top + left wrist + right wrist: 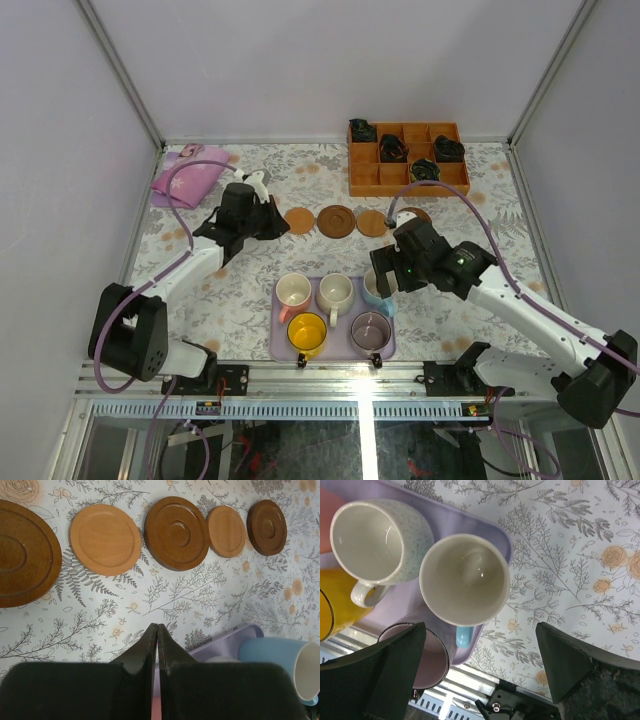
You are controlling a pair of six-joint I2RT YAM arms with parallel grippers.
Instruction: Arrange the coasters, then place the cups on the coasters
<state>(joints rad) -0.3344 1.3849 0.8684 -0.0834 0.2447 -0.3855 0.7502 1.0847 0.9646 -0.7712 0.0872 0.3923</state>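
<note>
**Open right claw poised over the light blue cup**

The left claw, pinched fully closed and holding nothing, hovers left of the table's middle. Five coasters lie in a row across the middle, toward the far edge. Five cups sit on a lavender tray at the near edge. The right claw, spread wide and empty, hangs over the light blue cup. It should probably descend straight, straddling only that cup and staying clear of the speckled cream cup just beside it.

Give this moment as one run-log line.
left gripper shut, empty | right gripper open above light blue ceramic mug | five round wooden coasters in row
</note>
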